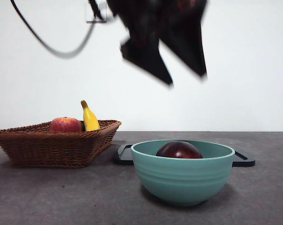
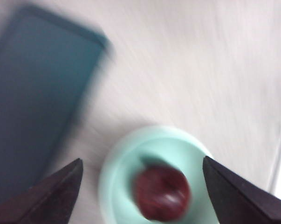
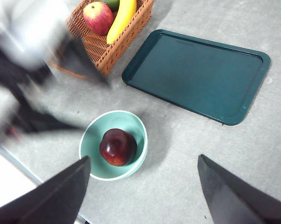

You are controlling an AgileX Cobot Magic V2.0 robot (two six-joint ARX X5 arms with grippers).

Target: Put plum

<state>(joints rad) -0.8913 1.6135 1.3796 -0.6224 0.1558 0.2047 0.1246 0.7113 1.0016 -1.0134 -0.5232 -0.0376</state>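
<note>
— Dark purple plum (image 3: 118, 147) sits in the green bowl (image 3: 92, 161). Is it done?
— I think so. The left gripper (image 2: 142, 182) is above it, jaws wide and empty. It is already moving, fast. The right gripper (image 3: 142, 186) waits, jaws wide too.

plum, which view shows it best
Right wrist view: the plum lies sharp and whole in the teal bowl. In the front view the bowl's rim hides its lower half; the left wrist view blurs it.
</note>
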